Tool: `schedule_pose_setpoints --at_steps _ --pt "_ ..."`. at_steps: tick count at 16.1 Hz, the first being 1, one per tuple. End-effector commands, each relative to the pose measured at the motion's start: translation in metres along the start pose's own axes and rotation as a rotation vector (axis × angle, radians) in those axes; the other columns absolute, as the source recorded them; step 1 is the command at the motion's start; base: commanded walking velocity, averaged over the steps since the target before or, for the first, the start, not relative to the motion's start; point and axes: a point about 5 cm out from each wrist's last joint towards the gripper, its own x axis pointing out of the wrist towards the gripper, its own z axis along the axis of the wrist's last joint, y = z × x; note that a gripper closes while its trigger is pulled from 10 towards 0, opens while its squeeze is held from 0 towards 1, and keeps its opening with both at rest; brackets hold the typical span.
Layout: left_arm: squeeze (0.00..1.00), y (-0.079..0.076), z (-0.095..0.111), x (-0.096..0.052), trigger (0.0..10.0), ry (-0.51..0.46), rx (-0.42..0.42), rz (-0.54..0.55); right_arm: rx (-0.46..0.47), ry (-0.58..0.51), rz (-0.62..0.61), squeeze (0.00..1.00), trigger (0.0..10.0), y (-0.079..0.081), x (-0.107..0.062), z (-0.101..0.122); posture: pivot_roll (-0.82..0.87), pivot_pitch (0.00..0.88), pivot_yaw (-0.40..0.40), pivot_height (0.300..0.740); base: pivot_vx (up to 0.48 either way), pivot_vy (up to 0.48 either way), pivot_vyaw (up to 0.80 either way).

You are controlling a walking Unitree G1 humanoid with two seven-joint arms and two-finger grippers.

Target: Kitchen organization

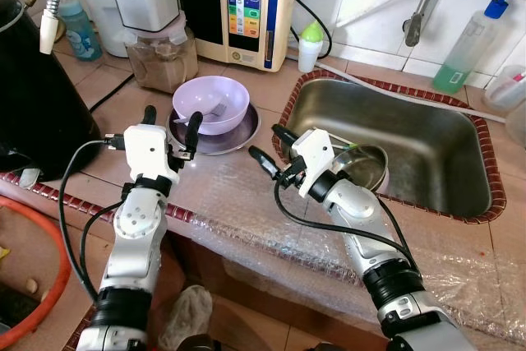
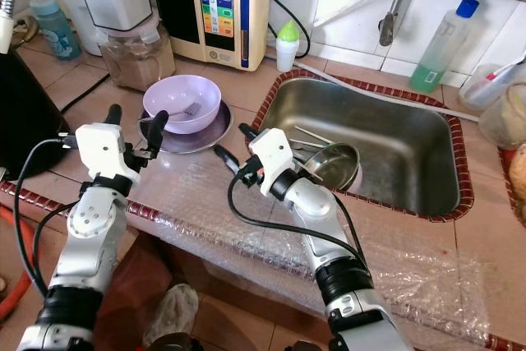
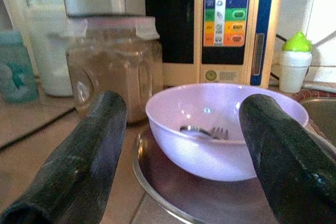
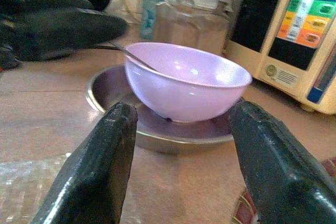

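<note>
Both grippers hover low over the tiled counter [image 1: 246, 88], fingers spread & holding nothing: left gripper [image 1: 171, 127] just beside the near-left rim of the purple bowl [image 1: 210, 104], right gripper [image 1: 273, 150] between bowl & sink [image 1: 460, 154], aimed at the bowl. Bowl sits upright on a steel plate [image 1: 240, 139] w/ a fork [image 3: 205, 130] inside, in front of a glass jar [image 1: 163, 59] and water dispenser [image 1: 255, 6]. Risk, as I judge it: if both close in at once they could knock fingers together, or a one-sided rim grip tips the smooth bowl so the fork slides out, or the plate skids toward the sink edge.
</note>
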Motion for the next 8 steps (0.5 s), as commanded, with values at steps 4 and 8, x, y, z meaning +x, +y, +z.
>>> schedule_pose_setpoints --at_steps 4,8 --pt "0.00 -0.0063 -0.0038 0.0061 0.0 0.008 -0.057 -0.045 0.001 0.007 0.019 0.00 10.0 0.0005 -0.0021 0.0013 0.04 0.000 -0.008 0.740 0.000 0.000 0.00" --pt "0.00 -0.0097 -0.0036 0.0099 0.0 0.000 -0.087 -0.072 -0.006 0.020 0.021 0.00 10.0 0.0025 -0.0041 -0.0007 0.04 0.000 -0.003 0.740 0.000 0.000 0.00"
